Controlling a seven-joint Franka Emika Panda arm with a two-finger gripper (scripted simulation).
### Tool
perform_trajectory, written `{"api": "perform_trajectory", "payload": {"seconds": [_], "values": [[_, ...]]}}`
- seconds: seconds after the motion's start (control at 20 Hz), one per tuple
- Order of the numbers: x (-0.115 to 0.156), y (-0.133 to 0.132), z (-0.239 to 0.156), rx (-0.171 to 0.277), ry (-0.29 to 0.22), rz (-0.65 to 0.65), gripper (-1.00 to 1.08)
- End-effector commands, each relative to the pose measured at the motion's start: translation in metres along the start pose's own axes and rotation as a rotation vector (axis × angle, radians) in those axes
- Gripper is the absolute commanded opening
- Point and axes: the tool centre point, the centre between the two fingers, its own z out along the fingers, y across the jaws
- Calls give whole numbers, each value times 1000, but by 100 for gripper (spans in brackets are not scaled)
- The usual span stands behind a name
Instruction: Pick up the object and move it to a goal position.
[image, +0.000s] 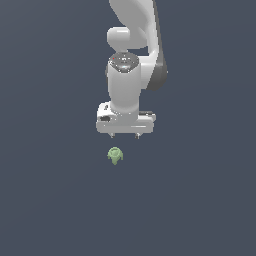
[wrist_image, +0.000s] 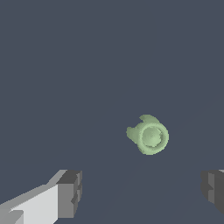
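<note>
1. The object (image: 115, 155) lies on the floor, just ahead of the gripper (image: 124, 135), untouched.
2. The fingers (wrist_image: 70, 192) are spread wide, empty, presumably so the narrow object can be straddled once centred.

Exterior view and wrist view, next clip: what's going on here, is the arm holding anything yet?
Nothing is held yet. A single white Panda arm points its gripper downward with the jaws spread wide and nothing between them. The small pale green lumpy object sits on the dark surface, apart from the fingers. In the wrist view it shows beyond the fingertips rather than between them, so the gripper is not lined up over it. The pick has not started, and no goal marker is visible.
</note>
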Motion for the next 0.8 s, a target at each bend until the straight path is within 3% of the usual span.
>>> {"api": "perform_trajectory", "payload": {"seconds": [0.0, 0.75], "values": [[0, 0, 0, 0, 0, 0, 100], [9, -4, -18, 16, 39, -28, 100]]}}
